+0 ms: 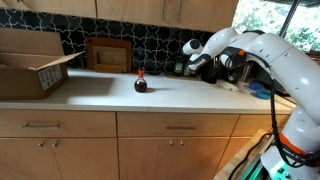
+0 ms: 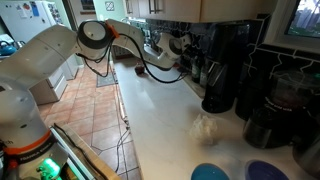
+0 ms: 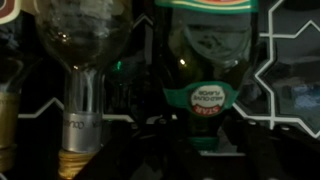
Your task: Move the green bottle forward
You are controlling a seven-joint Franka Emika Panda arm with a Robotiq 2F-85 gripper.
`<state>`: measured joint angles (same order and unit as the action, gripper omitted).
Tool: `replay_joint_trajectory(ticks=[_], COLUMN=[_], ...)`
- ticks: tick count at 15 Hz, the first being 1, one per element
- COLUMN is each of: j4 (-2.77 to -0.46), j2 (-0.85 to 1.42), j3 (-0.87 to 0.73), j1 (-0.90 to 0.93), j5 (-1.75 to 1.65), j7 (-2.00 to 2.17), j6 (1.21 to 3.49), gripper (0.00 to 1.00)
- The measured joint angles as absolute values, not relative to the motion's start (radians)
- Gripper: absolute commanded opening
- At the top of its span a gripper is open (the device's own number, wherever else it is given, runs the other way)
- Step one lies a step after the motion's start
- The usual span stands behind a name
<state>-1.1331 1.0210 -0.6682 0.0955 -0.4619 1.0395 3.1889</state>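
**Tight Squeeze Among Bottles at the Back of the Counter**

Reaching with the gripper into the dark cluster right of centre in an exterior view, well above the counter. From the wrist, an upside-down picture: the green bottle filling the centre-right of the frame, neck pointing toward the bottom edge, green label across the shoulder. Just beside it, toward frame left, a clear bottle; touching or apart, impossible to say.

Likely trouble from here:
- Clipping the clear bottle on the way in and knocking it over, with so little room between the two.
- Tipping the green bottle itself, slim and tall as it is, if pinched high or drawn forward too fast.
- Closing on the wrong bottle in such poor light.
- Running into the squat dark bottle with a red cap, alone mid-counter and well apart: less likely.

Hard to make out:
- The pincer's state. No fingers clearly showing in the wrist view, and too small and dark elsewhere, but it is half open; cannot tell whether it is closing.
- The green bottle in either exterior view, lost among dark shapes behind the arm.
- The bottle bodies, cut off at the top edge of the wrist frame.
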Motion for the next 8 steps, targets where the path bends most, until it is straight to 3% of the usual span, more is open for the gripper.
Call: replay_joint_trajectory(ticks=[2, 4, 8], j4=[-1.110, -1.099, -1.098], j2=[1.025, 1.030, 1.035], j3=[-0.672, -0.672, -0.672], j1=[0.088, 0.085, 0.086], j5=[-0.462, -0.462, -0.462], j7=[1.040, 1.039, 1.039], j6=[3.189, 3.188, 3.188], gripper=[0.07, 0.02, 0.05])
